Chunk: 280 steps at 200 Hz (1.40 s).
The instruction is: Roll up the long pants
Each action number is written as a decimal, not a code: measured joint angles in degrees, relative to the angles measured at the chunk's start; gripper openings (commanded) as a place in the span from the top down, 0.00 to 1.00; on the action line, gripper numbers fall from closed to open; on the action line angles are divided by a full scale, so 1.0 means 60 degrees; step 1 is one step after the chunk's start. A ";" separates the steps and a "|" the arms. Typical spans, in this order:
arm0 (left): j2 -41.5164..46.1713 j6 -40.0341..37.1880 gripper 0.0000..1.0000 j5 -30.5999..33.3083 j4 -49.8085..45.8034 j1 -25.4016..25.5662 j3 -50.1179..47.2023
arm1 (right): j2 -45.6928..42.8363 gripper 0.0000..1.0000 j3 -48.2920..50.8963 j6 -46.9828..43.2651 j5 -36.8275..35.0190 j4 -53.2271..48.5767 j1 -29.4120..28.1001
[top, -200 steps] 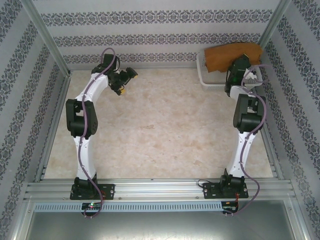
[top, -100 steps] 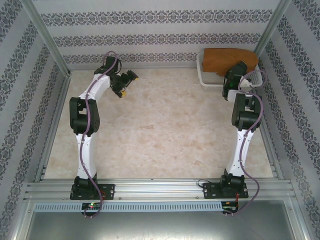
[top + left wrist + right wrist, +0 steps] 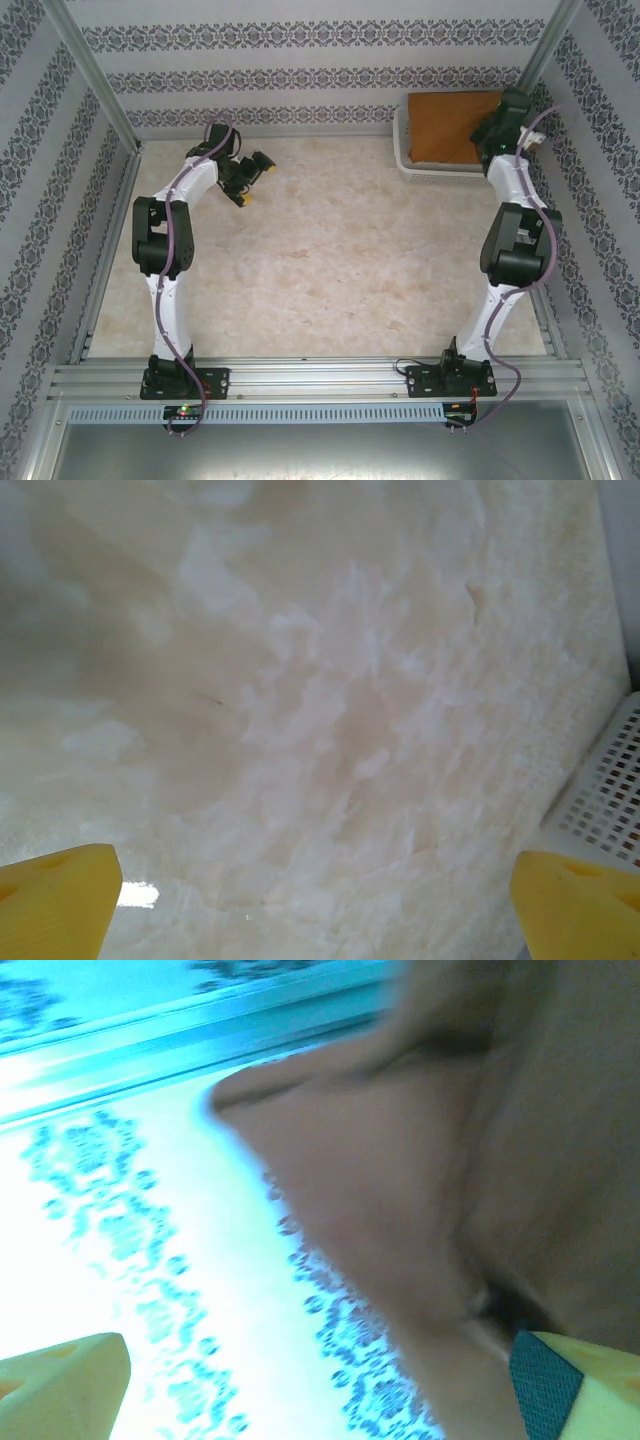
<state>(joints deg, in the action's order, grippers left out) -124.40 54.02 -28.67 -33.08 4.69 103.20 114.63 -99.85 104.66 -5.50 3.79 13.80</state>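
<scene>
Top external: marbled table (image 3: 340, 260), patterned walls (image 3: 300, 75)

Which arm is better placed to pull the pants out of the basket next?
Right. The right gripper hangs open right by the rust-brown soft fabric pants lying in the white perforated basket at the table's far right corner. The left gripper, also open, sits over the marbled tabletop across the table.

Top external: high behind the arm bases (image 3: 180, 382), facing down, whole bench (image 3: 330, 250).
Left wrist: close over bench, past left claw (image 3: 320, 910); basket (image 3: 600, 800) right of it.
Right wrist: very near (blurred), long pants (image 3: 420, 1160) beyond right claw (image 3: 320, 1390).
Shared with top: basket, long pants.
</scene>
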 measured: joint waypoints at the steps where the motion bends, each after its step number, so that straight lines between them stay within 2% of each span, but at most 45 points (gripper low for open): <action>1: 0.0011 0.0007 0.00 -0.0004 0.0011 0.0000 -0.0015 | -0.0055 0.02 -0.0076 -0.0062 0.0018 -0.0127 0.0015; 20: 0.0299 0.0084 0.00 -0.0095 0.0288 0.0000 -0.0321 | -0.0765 0.02 -0.0845 -0.0834 0.0222 -0.1657 0.0051; 42: 0.0601 0.0131 0.00 -0.0182 0.0517 0.0000 -0.0681 | -0.1643 0.02 -0.0929 -0.1504 0.0448 -0.2725 0.0051; 88: 0.1384 0.0251 0.00 -0.0193 0.1035 0.0000 -0.1916 | -0.3093 0.02 0.0816 -0.3133 0.0860 -0.3322 -0.0157; 102: 0.1861 0.0044 0.00 0.0047 0.1082 0.0000 -0.2397 | -0.3249 0.02 0.1020 -0.4448 0.0943 -0.3719 -0.0539; 120: 0.2728 -0.0576 0.00 0.0681 0.1184 0.0000 -0.2932 | -0.3351 0.02 0.0973 -0.6827 0.0918 -0.4397 -0.1486; 136: 0.4080 -0.1413 0.00 0.1606 0.1402 0.0000 -0.3701 | -0.3632 0.02 0.1137 -0.9125 0.0561 -0.4834 -0.2594; 156: 0.5643 -0.2477 0.00 0.2958 0.1453 0.0000 -0.4273 | -0.4550 0.02 0.2466 -1.1646 0.0011 -0.4743 -0.3745; 176: 0.6983 -0.3566 0.00 0.4116 0.2193 -0.0007 -0.5337 | -0.5741 0.02 0.4674 -1.3591 -0.0718 -0.3967 -0.4003; 206: 0.8590 -0.4754 0.00 0.5453 0.4586 -0.0018 -0.8888 | -0.6918 0.02 0.8331 -1.5267 -0.1643 -0.1836 -0.3767; 221: 0.8786 -0.5220 0.00 0.6273 0.5723 -0.0033 -1.0597 | -0.6776 0.02 0.9453 -1.5843 -0.1971 -0.0827 -0.3668; 241: 0.8754 -0.5807 0.00 0.7144 0.6761 -0.0036 -1.2069 | -0.6204 0.02 1.0255 -1.6385 -0.2182 0.0459 -0.3541; 280: 0.8298 -0.6983 0.00 0.7894 0.8695 -0.0051 -1.2517 | -0.5235 0.02 1.1555 -1.6954 -0.2233 0.3421 -0.3442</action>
<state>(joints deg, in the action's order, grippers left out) -74.61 12.12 18.70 19.09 4.38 28.10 83.22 -30.52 2.94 -18.90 24.32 -6.85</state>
